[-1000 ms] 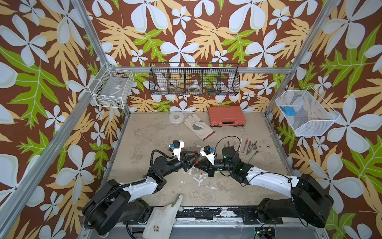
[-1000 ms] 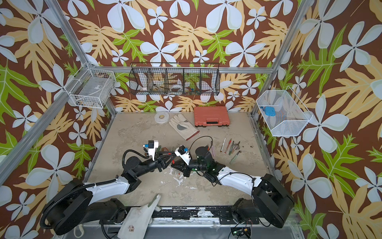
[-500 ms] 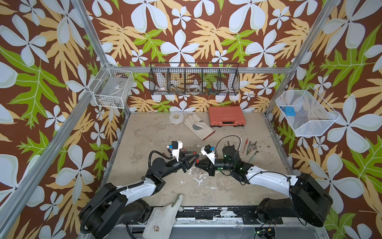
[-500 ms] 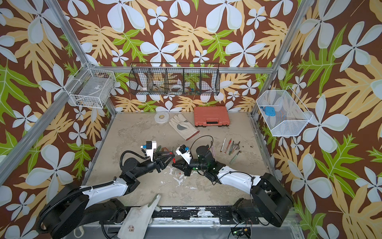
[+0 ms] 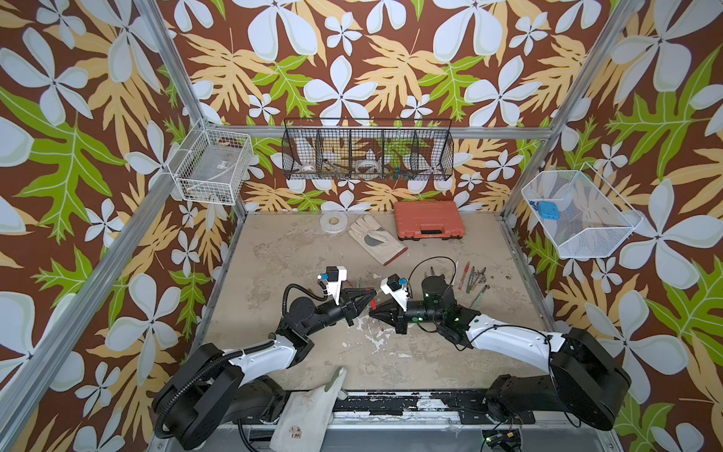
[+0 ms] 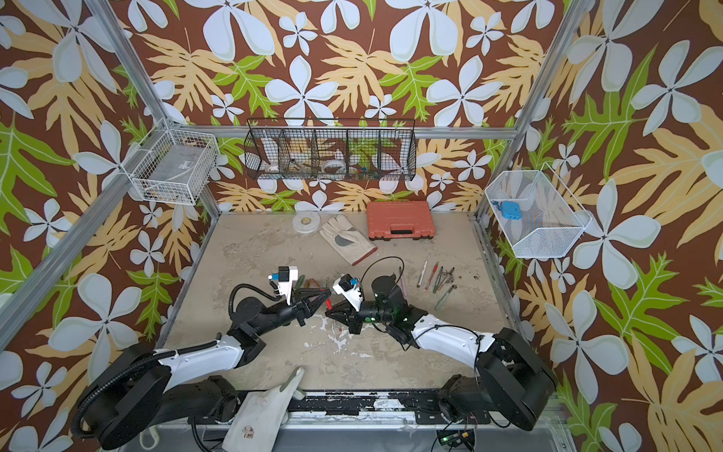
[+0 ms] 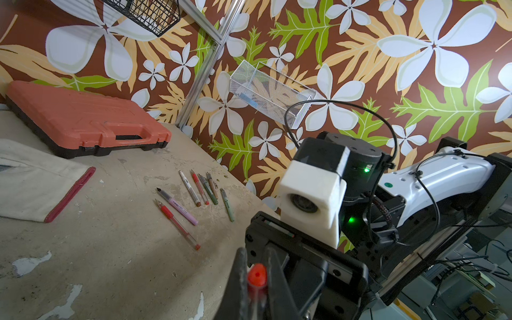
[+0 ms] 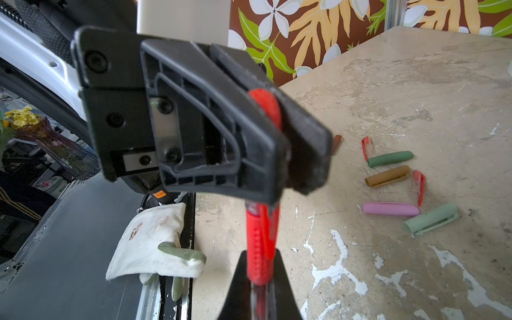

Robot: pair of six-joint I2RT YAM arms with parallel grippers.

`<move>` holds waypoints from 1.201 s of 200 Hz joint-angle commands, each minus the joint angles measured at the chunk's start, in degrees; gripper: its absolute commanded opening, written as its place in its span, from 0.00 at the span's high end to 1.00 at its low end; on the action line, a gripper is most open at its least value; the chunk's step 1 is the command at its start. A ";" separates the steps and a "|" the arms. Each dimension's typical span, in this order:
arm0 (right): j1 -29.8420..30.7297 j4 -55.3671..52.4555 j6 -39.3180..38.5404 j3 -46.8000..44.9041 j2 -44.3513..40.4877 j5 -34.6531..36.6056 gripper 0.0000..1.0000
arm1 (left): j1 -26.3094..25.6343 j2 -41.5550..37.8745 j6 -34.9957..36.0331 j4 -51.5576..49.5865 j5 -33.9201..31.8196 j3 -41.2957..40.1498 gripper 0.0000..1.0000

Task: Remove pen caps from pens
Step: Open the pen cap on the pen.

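red gel pen (image 8: 260,249) is held off the counter (image 5: 274,274), well in front of the orange case (image 5: 428,219) and about level with its left end. it is slung between the two arms so neither has to press it against anything. right hand (image 5: 373,312) is clenched on the clear barrel just behind the ribbed red grip, which leaves the capped end sticking out free. left hand (image 5: 371,297) faces it tip to tip and is clamped across the red cap (image 7: 257,274), its fingers (image 8: 302,144) squeezing the rounded end. with the hands in line like this, a straight pull apart along the pen should slide the cap off without bending the barrel. the clip lies alongside the grip in the right wrist view, so the cap looks seated or only partly drawn; i cannot tell if it has started to give. the other pens (image 7: 194,191) lie in a loose row in front of the case and off its right end, on the right arm's side, likely parked there once stripped. loose caps (image 8: 388,177) in green, brown, pink and red-clipped clear lie in front of the case off its left end, on the left arm's side. each hand seems to drop its own half on its own side. the likely risk is the cap slipping from so narrow a pinch.
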 commanded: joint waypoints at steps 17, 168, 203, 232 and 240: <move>0.62 -0.94 -1.05 0.70 -0.22 6.15 1.00 | 0.02 -2.10 -0.19 -3.30 -6.06 0.21 1.00; 0.77 3.40 0.80 0.46 3.57 -2.86 1.00 | 3.62 -4.95 -2.82 7.43 -6.01 -6.10 1.00; -0.17 4.55 1.78 0.88 5.83 -6.50 1.00 | 5.73 -2.58 -5.72 11.87 -2.50 -6.40 1.00; 0.11 0.75 -0.16 1.91 6.10 -1.32 1.00 | 6.08 -2.77 -6.07 11.51 -3.02 -6.44 1.00; 1.06 -1.64 -1.70 2.47 5.63 3.12 1.00 | 6.07 -3.06 -6.08 10.87 -3.67 -6.41 1.00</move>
